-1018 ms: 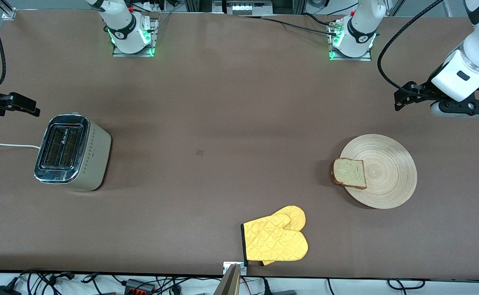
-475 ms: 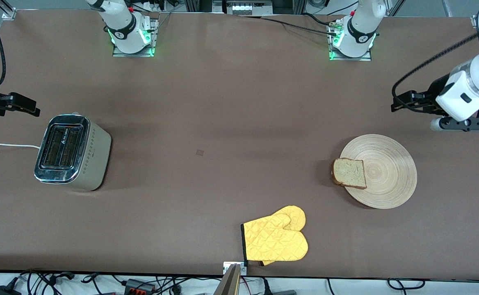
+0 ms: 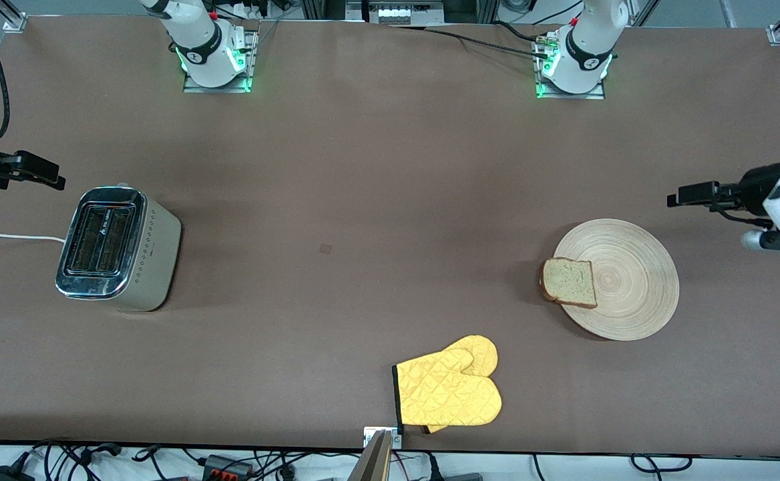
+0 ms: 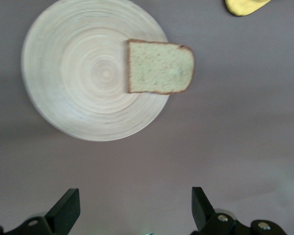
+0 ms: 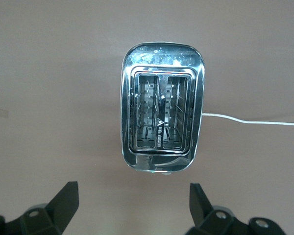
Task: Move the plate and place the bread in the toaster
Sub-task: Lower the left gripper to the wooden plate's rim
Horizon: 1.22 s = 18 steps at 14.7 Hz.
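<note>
The round, pale-wood plate (image 3: 616, 279) with fine concentric grooves lies flat on the matte brown table (image 3: 363, 200) toward the left arm's end. The squarish tan slice of bread (image 3: 569, 282) with its darker crust rests on the plate's rim, one edge overhanging the table. A quilted yellow oven mitt (image 3: 448, 390) with black trim lies nearer the front camera.

The left gripper (image 4: 132, 213) hangs in the air above the table just beside the plate, its dark fingers (image 4: 65, 211) spread wide and holding nothing; plate and bread sit out ahead of the fingertips, apart from them. The front view shows most of this gripper.

The boxy beige toaster (image 3: 119, 248), chrome-topped, dotted along its side, with a white cord (image 3: 9, 236), stands toward the right arm's end. The right gripper (image 5: 132, 211) waits above it, fingers (image 5: 63, 205) wide apart and empty, the two slots ahead of the tips. Slot depths are dark and hard to read.
</note>
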Motion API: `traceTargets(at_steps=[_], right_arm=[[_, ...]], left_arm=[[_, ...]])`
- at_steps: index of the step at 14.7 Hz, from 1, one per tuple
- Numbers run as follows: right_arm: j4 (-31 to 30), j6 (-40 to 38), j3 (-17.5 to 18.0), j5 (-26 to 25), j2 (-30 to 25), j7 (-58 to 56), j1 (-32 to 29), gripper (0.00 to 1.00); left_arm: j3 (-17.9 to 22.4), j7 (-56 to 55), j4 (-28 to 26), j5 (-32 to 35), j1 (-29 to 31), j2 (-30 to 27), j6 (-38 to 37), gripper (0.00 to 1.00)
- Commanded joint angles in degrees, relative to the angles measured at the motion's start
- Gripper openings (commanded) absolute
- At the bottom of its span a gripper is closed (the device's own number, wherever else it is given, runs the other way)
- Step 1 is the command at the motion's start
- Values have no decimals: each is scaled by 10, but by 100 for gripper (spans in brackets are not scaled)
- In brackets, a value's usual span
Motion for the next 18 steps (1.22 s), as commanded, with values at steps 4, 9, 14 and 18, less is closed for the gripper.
traceTargets(at_steps=[4,9,14,18], right_arm=[[12,-9,1,-8,5,-1,1,100],[12,-9,1,-8,5,-1,1,100],[12,-9,1,-8,5,-1,1,100],[12,-9,1,-8,5,-1,1,100]], left_arm=[[-3,155,34,-89,97,160,41,100],[-3,214,37,-158,149,244,145,100],[-3,305,45,-165,188,297,172,93],[-7,311,44,-215,186,327,173,53]])
